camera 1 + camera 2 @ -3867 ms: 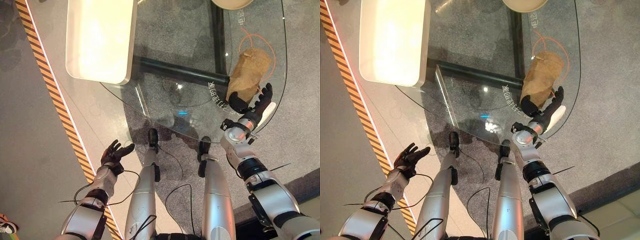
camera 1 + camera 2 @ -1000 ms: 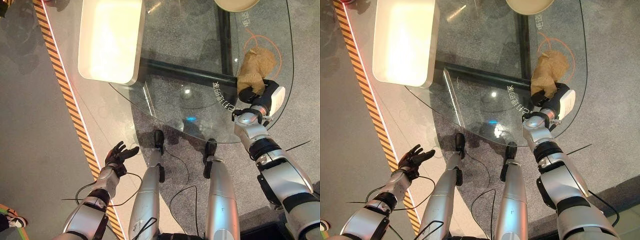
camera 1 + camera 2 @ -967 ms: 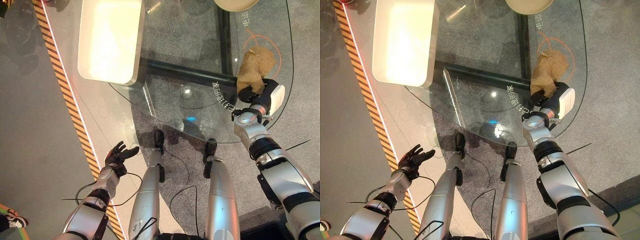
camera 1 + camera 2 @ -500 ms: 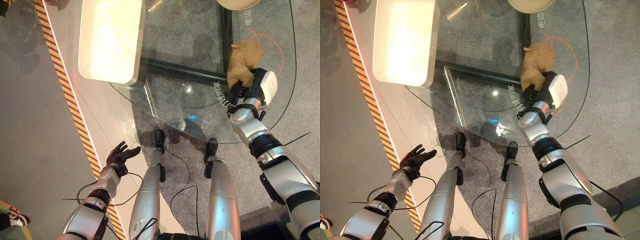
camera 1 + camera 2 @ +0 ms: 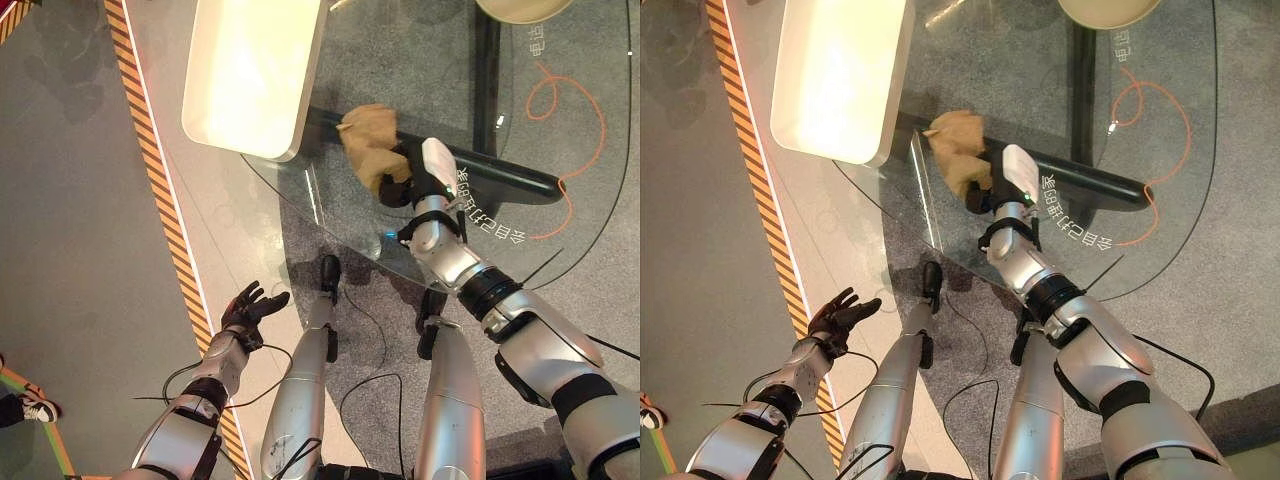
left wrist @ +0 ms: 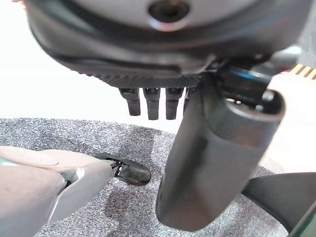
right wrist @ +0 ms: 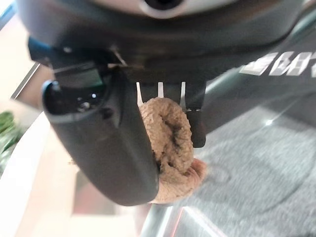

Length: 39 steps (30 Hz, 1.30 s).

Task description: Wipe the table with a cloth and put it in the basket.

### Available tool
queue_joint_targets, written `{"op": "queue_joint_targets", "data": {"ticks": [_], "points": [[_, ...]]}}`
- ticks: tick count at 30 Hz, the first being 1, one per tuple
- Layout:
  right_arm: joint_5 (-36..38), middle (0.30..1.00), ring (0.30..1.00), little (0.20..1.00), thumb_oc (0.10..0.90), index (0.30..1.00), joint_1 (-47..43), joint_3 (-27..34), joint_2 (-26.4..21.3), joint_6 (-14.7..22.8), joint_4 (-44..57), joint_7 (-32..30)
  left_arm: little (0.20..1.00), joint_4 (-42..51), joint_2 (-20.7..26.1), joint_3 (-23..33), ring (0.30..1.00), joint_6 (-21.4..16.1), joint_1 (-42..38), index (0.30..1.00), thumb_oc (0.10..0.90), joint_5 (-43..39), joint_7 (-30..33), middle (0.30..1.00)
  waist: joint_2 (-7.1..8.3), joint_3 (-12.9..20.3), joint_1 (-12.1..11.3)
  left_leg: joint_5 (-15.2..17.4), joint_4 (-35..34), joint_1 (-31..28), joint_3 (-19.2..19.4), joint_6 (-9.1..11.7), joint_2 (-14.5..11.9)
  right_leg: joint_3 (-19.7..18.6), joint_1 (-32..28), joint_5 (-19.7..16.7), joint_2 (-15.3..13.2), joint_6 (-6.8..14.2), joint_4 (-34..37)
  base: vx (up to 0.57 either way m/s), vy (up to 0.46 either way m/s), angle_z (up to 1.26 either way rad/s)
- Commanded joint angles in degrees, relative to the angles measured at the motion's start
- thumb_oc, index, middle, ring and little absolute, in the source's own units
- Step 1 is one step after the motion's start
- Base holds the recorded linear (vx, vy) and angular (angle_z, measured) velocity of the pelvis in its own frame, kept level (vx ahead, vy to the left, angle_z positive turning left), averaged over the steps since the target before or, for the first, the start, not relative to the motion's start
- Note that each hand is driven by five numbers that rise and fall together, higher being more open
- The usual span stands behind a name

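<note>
The right hand point(image 7: 123, 128) grips a bunched tan cloth point(image 7: 168, 148) between its thick dark thumb and its fingers point(image 7: 197, 126), with the glass table point(image 7: 256, 143) and grey floor showing past them.

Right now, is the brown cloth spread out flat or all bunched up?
Bunched up. The cloth is a crumpled wad on the glass table, and the right hand has its fingers curled round one end.

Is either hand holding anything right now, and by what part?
The right hand grips the tan cloth by its near bunched end, on the glass table. The left hand is open, holding nothing.
</note>
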<state>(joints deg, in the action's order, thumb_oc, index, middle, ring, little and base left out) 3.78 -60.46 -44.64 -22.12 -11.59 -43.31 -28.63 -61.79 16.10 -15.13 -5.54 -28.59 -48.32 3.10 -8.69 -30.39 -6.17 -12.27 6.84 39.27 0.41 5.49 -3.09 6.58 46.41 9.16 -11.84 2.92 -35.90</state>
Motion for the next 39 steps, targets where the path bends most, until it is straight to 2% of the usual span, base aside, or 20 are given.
{"op": "queue_joint_targets", "data": {"ticks": [1,6,10,13,20,26,30,35,39], "points": [[-6.66,0.300,0.300,0.200,0.100,0.300,-7.13,-2.34,1.60,6.60,5.77,2.47,0.900,-1.02,0.77,-2.19,0.900,-1.24,0.80,0.900,0.800,1.75,1.38,0.900,-1.72,0.59,0.21,7.66,7.10,0.24,1.21,-2.12,4.13,2.12,-4.85,-8.65,0.02,0.97,15.95,0.00,0.000,0.08],[-8.03,0.300,0.300,0.200,0.100,0.300,-7.06,-4.32,2.05,6.54,5.97,4.75,0.900,-1.01,0.86,-2.45,0.900,-0.81,0.44,0.900,0.800,1.57,1.39,0.900,-1.87,0.59,0.10,7.52,6.97,0.16,1.19,-2.11,4.21,2.20,-4.85,-8.70,-0.16,1.05,15.94,0.00,0.000,0.01],[-10.08,0.300,0.300,0.200,0.100,0.300,-6.57,-6.05,2.29,8.00,5.00,10.33,0.900,-1.52,1.35,-2.00,0.900,-0.56,-0.04,0.900,0.800,1.99,0.76,0.900,-1.67,0.59,-0.11,7.46,7.03,0.42,1.17,-2.05,4.15,2.42,-4.81,-8.71,-0.26,1.21,15.98,0.00,-0.007,0.01],[-11.41,0.300,0.300,0.200,0.100,0.300,-6.67,-7.61,2.23,8.60,4.72,12.34,0.900,-1.74,1.83,-2.08,0.900,-0.14,-0.68,0.900,0.800,2.02,0.55,0.900,-1.39,0.59,-0.22,7.46,7.13,0.64,1.09,-2.10,4.06,2.67,-4.74,-8.80,-0.29,1.25,16.02,-0.01,-0.035,0.04],[-10.44,0.300,0.300,0.200,0.100,0.300,-7.11,-7.60,2.10,9.02,3.06,10.37,0.900,-3.06,2.81,-2.26,0.900,0.14,-1.87,0.900,0.800,1.98,-0.46,0.900,-0.94,0.59,-0.35,7.47,7.48,1.04,0.90,-2.08,3.88,2.87,-4.59,-9.05,-0.35,1.41,15.96,0.00,-0.014,0.01],[-8.36,0.300,0.300,0.200,0.100,0.300,-7.55,-5.42,1.45,8.33,-0.01,4.74,0.900,-3.83,3.25,-2.31,0.900,0.33,-2.35,0.900,0.800,1.49,-0.72,0.900,-0.94,0.59,-0.38,7.37,7.63,1.05,0.83,-2.19,3.68,2.89,-4.51,-9.23,-0.34,1.48,15.62,0.00,0.000,0.00],[-4.27,0.300,0.300,0.200,0.100,0.300,-8.13,-2.30,0.53,8.20,-2.36,-3.06,0.900,-4.60,3.13,-2.21,0.900,-0.25,-2.00,0.900,0.800,1.00,-1.04,0.900,-0.87,0.59,-0.23,7.44,7.86,1.17,0.75,-2.26,3.40,2.64,-4.33,-9.27,-0.12,1.40,15.39,0.00,0.000,0.00],[0.80,0.300,0.300,0.200,0.100,0.300,-8.79,4.28,-2.45,11.03,-4.68,-14.28,0.900,-4.80,3.01,-2.04,0.900,-1.68,-0.42,0.900,0.800,0.49,-1.01,0.900,-0.59,0.59,-0.02,7.76,8.29,1.63,0.88,-2.54,2.94,2.53,-3.94,-9.35,0.22,1.51,15.03,0.00,0.000,0.00],[3.93,0.300,0.300,0.200,0.100,0.300,-8.59,7.83,-4.26,12.30,-5.95,-19.13,0.900,-4.79,3.07,-1.85,0.900,-2.01,0.07,0.900,0.800,0.11,-0.95,0.900,-0.41,0.59,0.31,8.08,8.87,2.09,0.97,-2.70,2.72,2.37,-3.39,-9.25,0.43,1.50,14.48,0.00,0.000,0.00]]}}
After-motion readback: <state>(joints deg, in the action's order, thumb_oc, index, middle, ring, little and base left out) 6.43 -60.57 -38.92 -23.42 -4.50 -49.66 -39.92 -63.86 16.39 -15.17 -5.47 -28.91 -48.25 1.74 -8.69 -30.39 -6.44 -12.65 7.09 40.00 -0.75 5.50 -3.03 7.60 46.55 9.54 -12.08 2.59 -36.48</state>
